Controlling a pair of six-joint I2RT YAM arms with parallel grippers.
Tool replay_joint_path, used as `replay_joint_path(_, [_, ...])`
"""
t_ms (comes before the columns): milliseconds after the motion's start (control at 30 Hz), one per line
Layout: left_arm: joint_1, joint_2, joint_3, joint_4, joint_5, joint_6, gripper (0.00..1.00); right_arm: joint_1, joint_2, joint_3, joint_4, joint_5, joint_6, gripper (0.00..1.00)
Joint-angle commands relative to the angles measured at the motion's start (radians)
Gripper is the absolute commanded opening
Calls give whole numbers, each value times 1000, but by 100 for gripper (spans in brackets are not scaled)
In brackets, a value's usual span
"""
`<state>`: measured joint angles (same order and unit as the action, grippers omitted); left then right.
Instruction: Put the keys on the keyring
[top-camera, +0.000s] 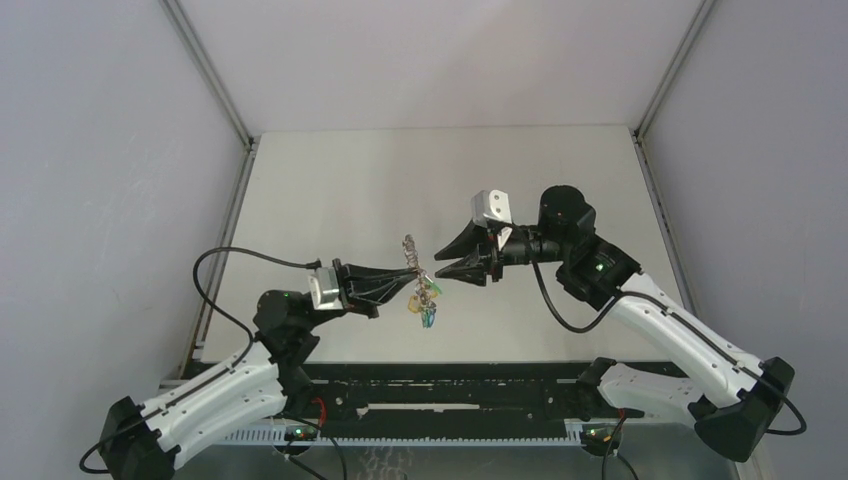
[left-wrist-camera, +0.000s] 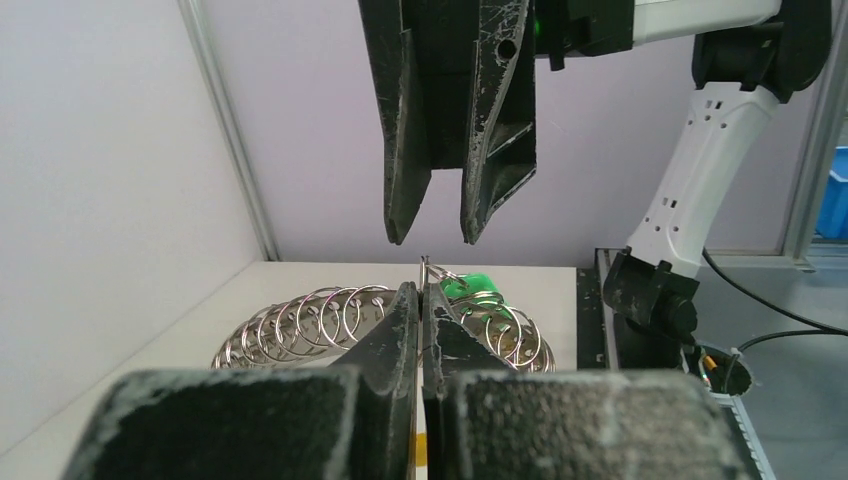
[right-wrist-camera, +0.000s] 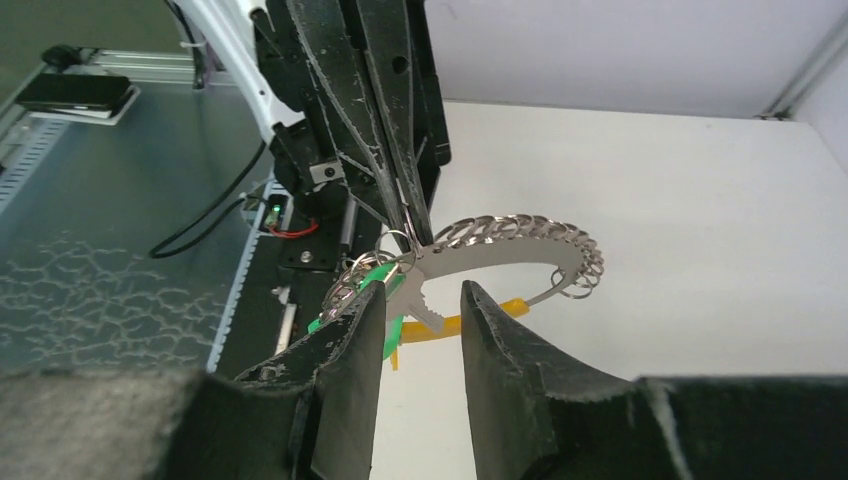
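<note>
Top view, left gripper (top-camera: 408, 284): it was closed and pinched the keyring (top-camera: 410, 254) near the centre of the frame, probably to hold it steady above the table (top-camera: 330, 190).
Top view, right gripper (top-camera: 437, 263): the fingers stood apart and held nothing. The tips faced the left gripper from the right, just beside the ring.
Top view, keys (top-camera: 429, 308): the green and blue heads hung in a bunch just under the pinch, beside a yellow band (top-camera: 412, 301).
Left wrist view, left gripper (left-wrist-camera: 421, 298): the fingers were pressed together at the lower centre, and a thin wire loop stood up from the tips. The coil of rings (left-wrist-camera: 320, 318) was behind, to the left and right.
Left wrist view, right gripper (left-wrist-camera: 432, 236): it pointed down from the top of the frame, with a clear gap directly above the loop.
Right wrist view, keyring (right-wrist-camera: 520, 233): it was an arc in the middle of the frame, hanging from the left gripper's tips.
Right wrist view, keys: a green head (right-wrist-camera: 366, 290) was at the left finger and a silvery blade showed in the gap. I could not tell if it touched.
Reason, as I judge: one arm presented the ring so that the other could work a key onto it.
</note>
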<state>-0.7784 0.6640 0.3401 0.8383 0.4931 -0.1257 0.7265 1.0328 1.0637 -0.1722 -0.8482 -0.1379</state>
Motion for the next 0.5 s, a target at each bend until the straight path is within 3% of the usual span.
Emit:
replay_joint_path(0, [5,12,27,101,39,-34,0,-7,17,47,63,-90,63,33])
replay_joint_path(467, [5,34,39,150,64,-46,0,-6,85,63,68,-171,101,29])
